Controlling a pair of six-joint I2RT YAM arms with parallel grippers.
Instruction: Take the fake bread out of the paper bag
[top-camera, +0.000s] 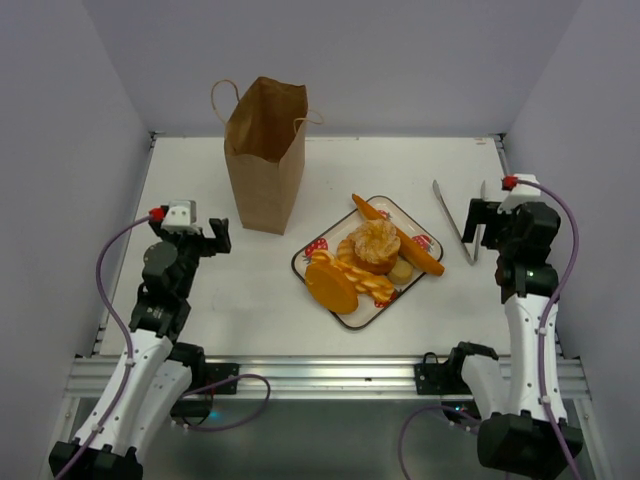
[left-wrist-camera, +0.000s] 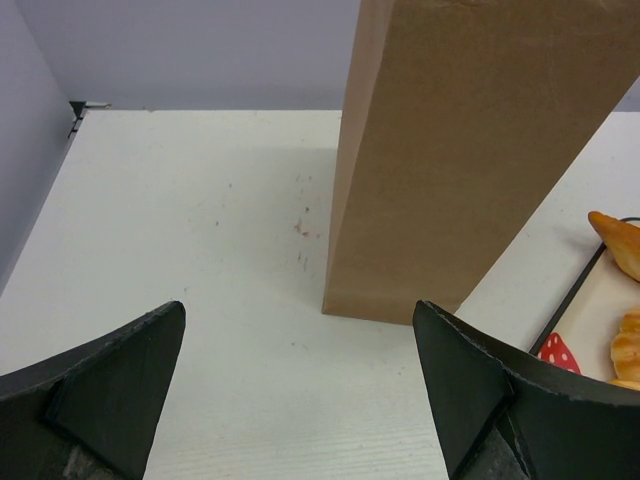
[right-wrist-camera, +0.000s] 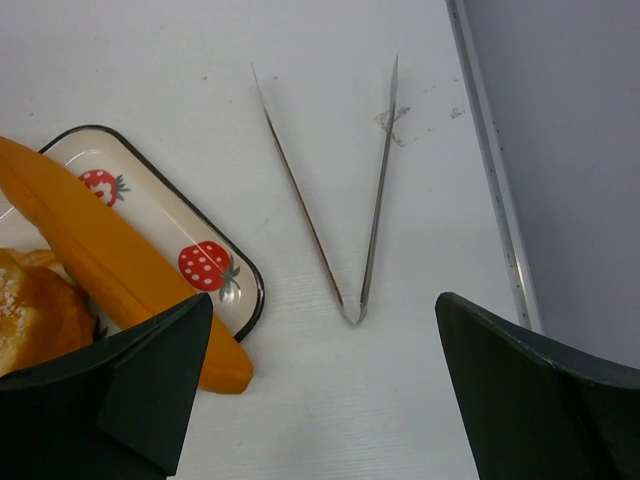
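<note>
The brown paper bag (top-camera: 265, 150) stands upright at the back left of the table, its handles up. The fake bread lies piled on a strawberry-printed tray (top-camera: 308, 258): a long baguette (top-camera: 400, 235), a round bun (top-camera: 375, 243), a braided loaf (top-camera: 365, 280) and a flat disc (top-camera: 330, 287). My left gripper (top-camera: 212, 238) hovers left of the bag, open and empty. In the left wrist view the gripper (left-wrist-camera: 300, 310) faces the bag's base (left-wrist-camera: 470, 150). My right gripper (top-camera: 480, 222) is open to the right of the tray. Its wrist view shows that gripper (right-wrist-camera: 325, 300) empty, beside the baguette's end (right-wrist-camera: 110, 255).
Metal tongs (top-camera: 455, 220) lie on the table right of the tray, just ahead of my right gripper, also visible as tongs (right-wrist-camera: 375, 215) in its wrist view. Grey walls close in the table on three sides. The tray's corner (left-wrist-camera: 575, 300) shows right of the bag.
</note>
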